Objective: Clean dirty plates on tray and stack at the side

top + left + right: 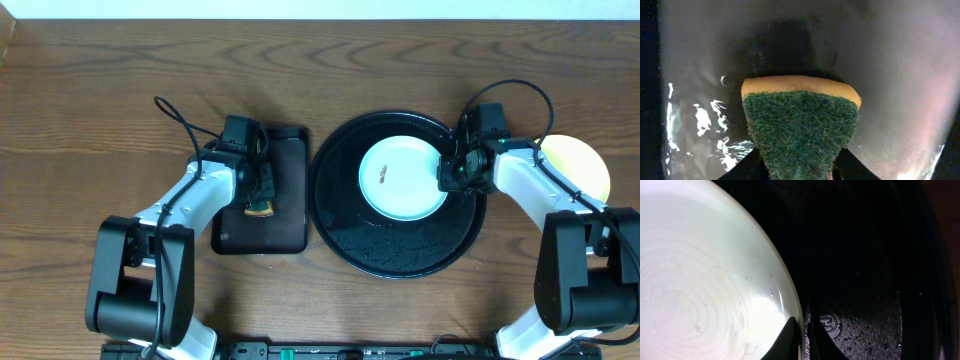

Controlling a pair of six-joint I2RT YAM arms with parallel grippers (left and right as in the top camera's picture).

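The main risk is the mint-green plate point(400, 178) slipping or skidding. The right jaws pinch only its thin right rim, and the plastic and the round black tray point(400, 255) under it both look wet and glossy. A lift or a scrub from the other side could therefore twist the plate out of the pinch, or push it across the tray. A second risk is that the left arm, reaching across with the sponge point(802, 125), clips the raised rim of the round tray. The left jaws appear clenched on the sponge's lower end over the rectangular tray point(285, 235), left of the middle of the surface point(100, 100). In the right wrist view the plate's rim runs between the two right fingers point(787, 340), one over the plate's inner face and one on the tray side. They look clamped on it, though actual contact is hard to confirm. The plate lies in the upper half of the round tray, right of the surface's middle. A yellow plate point(580, 165) sits near the right edge.
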